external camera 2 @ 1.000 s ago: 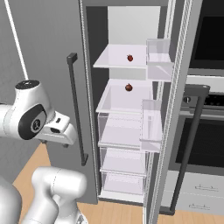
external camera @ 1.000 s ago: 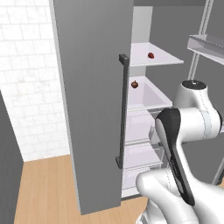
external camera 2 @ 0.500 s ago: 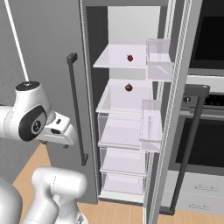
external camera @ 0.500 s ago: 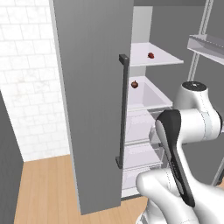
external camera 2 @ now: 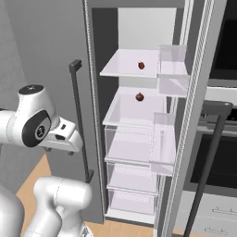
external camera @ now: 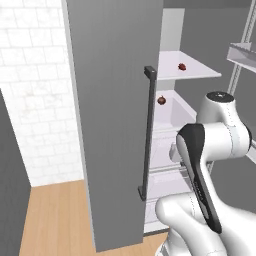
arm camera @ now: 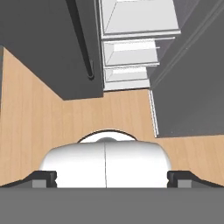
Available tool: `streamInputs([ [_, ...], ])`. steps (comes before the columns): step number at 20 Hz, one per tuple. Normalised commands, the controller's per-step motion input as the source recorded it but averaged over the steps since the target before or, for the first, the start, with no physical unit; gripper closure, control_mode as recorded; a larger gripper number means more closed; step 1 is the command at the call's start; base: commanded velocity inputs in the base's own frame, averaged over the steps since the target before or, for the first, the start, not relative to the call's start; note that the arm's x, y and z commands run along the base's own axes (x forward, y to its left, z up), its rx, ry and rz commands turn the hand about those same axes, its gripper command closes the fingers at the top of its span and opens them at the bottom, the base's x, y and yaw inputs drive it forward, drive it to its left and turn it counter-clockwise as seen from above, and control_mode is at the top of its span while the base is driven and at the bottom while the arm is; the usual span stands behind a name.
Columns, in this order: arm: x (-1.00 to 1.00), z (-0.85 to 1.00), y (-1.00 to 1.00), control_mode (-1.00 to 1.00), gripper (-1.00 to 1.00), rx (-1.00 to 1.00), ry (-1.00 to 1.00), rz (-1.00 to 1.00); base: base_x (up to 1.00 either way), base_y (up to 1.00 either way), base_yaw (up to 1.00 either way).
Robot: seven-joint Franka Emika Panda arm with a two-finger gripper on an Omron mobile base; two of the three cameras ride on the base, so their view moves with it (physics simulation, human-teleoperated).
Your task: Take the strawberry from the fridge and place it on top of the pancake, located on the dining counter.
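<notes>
One fridge [external camera 2: 139, 28]; one strawberry [external camera 2: 141, 65]; one darker round fruit [external camera 2: 139, 96]; two dark bar handles [external camera 2: 79, 120]; three clear drawers [external camera 2: 132, 146].

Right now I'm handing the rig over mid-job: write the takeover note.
Tool: open, empty, pointing down at the wood floor in front of the fridge.
Fridge: right door open, left door closed.
Strawberry: on the top white shelf, untouched. A darker round fruit sits on the shelf below; not the target.
Done: fridge open, base facing it.
Left: raise the arm, reach the top shelf, grasp the strawberry, drive to the dining counter, set it on the pancake.
</notes>
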Motion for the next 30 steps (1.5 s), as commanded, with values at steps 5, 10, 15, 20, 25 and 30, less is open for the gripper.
streamInputs([
  [5,0.0,0.0,0.0,1.0,-1.0,0.0,0.0,0.0,0.05,-0.36,-0.01],
  [10,0.0,0.0,0.0,1.0,-1.0,0.0,0.0,0.0,0.04,-0.4,-0.21],
  [15,0.0,0.0,0.0,1.0,-1.0,0.0,0.0,0.0,0.09,-0.2,-0.24],
  [20,0.0,0.0,0.0,1.0,-1.0,0.0,0.0,0.0,0.3,-0.12,-0.31],
  [25,0.0,0.0,0.0,1.0,-1.0,0.0,0.0,0.0,0.46,-0.03,-0.13],
  [30,0.0,0.0,0.0,1.0,-1.0,0.0,0.0,0.0,0.59,0.0,0.02],
])
